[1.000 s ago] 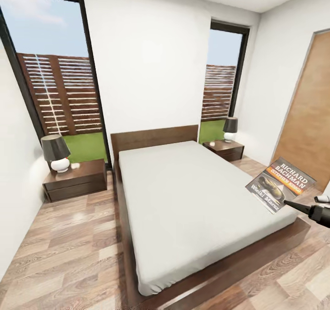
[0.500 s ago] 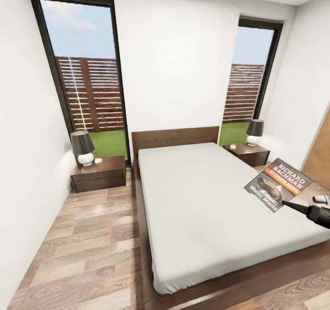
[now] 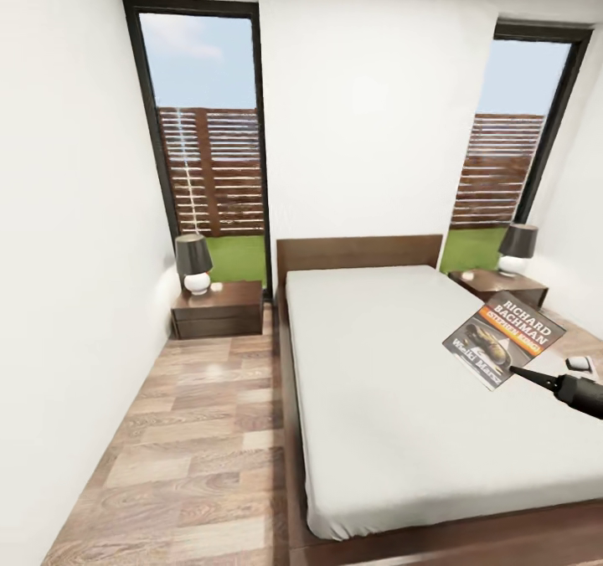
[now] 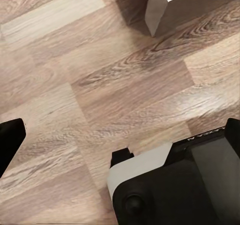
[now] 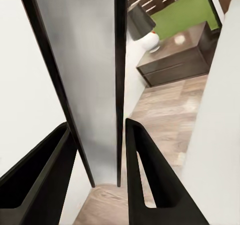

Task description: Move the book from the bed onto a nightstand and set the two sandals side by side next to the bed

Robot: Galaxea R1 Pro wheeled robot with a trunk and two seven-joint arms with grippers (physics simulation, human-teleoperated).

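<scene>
While the book (image 3: 504,339) is being held aloft, clamped edgewise between the right gripper's (image 5: 97,170) fingers, the bed is being faced, with both nightstands still far off at its head.

- We see the bed (image 3: 402,398) with a smooth, matt cloth mattress.
- The nightstand (image 3: 219,308) looks like glossy dark wood.
- The floor (image 3: 184,449) looks like grained wood planks.

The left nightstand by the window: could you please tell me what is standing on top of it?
On the left nightstand stands a lamp with a black shade and white base, plus a small pale object beside it, too small to identify. Its drawers' contents are hidden.
</scene>
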